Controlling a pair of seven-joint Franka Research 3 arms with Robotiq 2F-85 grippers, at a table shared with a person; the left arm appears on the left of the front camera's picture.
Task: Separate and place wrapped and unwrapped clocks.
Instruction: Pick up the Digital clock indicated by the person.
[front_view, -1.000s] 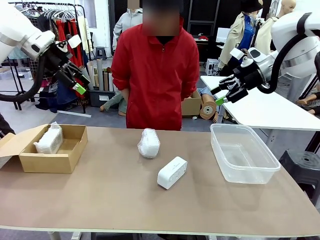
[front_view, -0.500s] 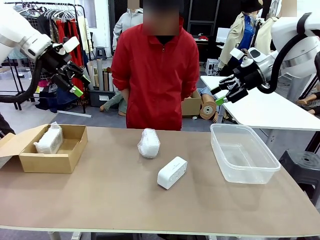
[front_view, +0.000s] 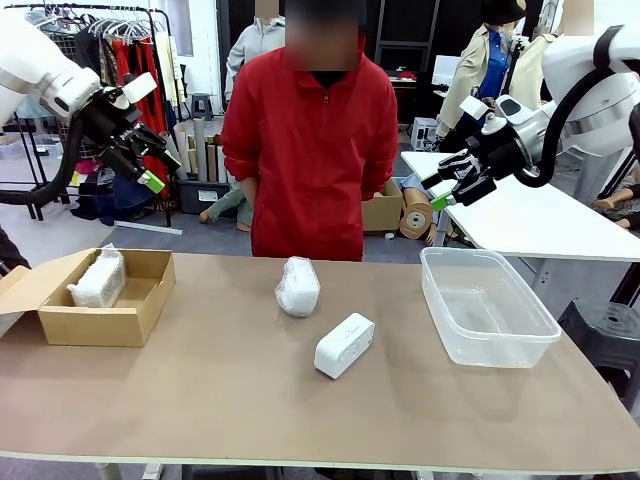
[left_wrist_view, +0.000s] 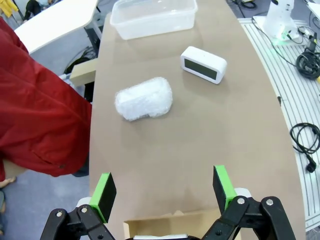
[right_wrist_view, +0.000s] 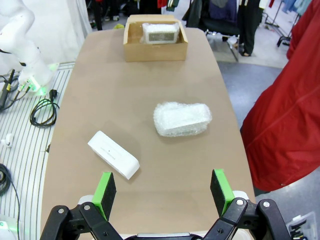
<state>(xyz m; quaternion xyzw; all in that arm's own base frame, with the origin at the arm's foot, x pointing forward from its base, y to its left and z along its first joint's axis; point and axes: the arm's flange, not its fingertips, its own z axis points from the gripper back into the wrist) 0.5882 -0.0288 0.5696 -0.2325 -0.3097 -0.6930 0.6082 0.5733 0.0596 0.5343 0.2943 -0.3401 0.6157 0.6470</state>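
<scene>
On the left, the left gripper (front_view: 160, 171) hangs high in the air, above the left end of the table. Its two fingers are spread wide and they hold nothing. Under it is the brown table (front_view: 200, 410), and at the table's left end sits an open cardboard box (front_view: 105, 325). The first wrapped clock (front_view: 98, 280) lies inside this box, at its left side. It is a white, crinkly lump. Next, near the middle of the table and close to the far edge, the second wrapped clock (front_view: 297, 286) sits on the bare tabletop, well apart from the box. A person (front_view: 310, 150) in a red jacket stands right behind it, on the far side of the table. A little to the right of the second wrapped clock, and closer to the robot, lies the bare clock (front_view: 343, 345). It is a smooth white block with round corners, and it lies at a slant. The left wrist view shows a dark screen on its face. It is near the second wrapped clock but does not touch it. Farther right stands a clear plastic tub (front_view: 478, 355) at the table's right end. Last, the right gripper (front_view: 433, 192) hangs high above the tub's far side. Its fingers are also spread wide and hold nothing.
</scene>
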